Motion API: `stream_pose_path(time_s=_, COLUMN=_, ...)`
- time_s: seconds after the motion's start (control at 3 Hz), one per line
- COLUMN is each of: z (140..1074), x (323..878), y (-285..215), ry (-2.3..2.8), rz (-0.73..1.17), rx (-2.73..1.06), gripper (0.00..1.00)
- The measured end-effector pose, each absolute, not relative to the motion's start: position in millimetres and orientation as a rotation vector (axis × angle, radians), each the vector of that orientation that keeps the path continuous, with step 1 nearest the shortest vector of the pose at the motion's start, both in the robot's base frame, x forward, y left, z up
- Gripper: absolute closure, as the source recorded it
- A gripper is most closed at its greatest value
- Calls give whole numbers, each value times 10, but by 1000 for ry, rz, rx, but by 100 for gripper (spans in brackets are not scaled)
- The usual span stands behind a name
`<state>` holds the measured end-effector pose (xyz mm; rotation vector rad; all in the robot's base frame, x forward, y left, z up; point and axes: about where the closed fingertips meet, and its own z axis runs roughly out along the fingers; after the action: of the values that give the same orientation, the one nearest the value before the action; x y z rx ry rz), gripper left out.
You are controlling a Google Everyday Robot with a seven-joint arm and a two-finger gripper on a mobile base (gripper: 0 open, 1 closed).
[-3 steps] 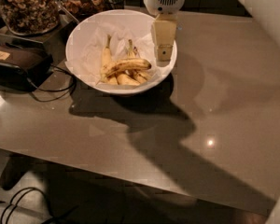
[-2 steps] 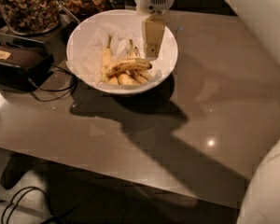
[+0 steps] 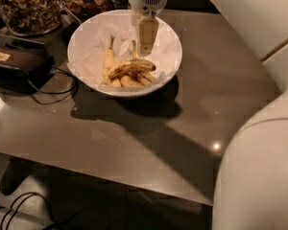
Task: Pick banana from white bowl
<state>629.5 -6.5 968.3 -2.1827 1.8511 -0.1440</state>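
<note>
Grey tabletop carried the white bowl just left of centre. I found the gripper hanging over the bowl's middle, state indeterminable. Directly beneath its tip, toward the camera, lay the banana, long axis left-right, atop paler bananas.

Banana: yellow, heavily brown-speckled, dark brown at one end, lying across paler, cleaner yellow bananas; white bowl: plain white, lined with crinkled white paper; gripper: cream-beige below a white housing, hanging over the far side of the bowl just above the fruit. Table: glossy grey-brown with dark shadow patches and small bright glints; jar: clear glass, mottled brown and tan nuts; box: black with a tan label, black cables beside it; robot body: off-white
</note>
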Motion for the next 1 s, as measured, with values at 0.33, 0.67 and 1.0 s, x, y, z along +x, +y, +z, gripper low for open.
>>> stream_pose_path(time_s=0.33, z=9543, x=6380, y=20, ry=1850, rz=-116, rx=-2218, gripper=33)
stream_pose_path(time_s=0.67, z=9378, x=6436, y=89, ry=1861, rz=-74, rx=-2243, gripper=36)
stream_pose_path(time_s=1.0, z=9238, x=6464, y=148, ry=1869, rz=-23, rx=-2256, gripper=38)
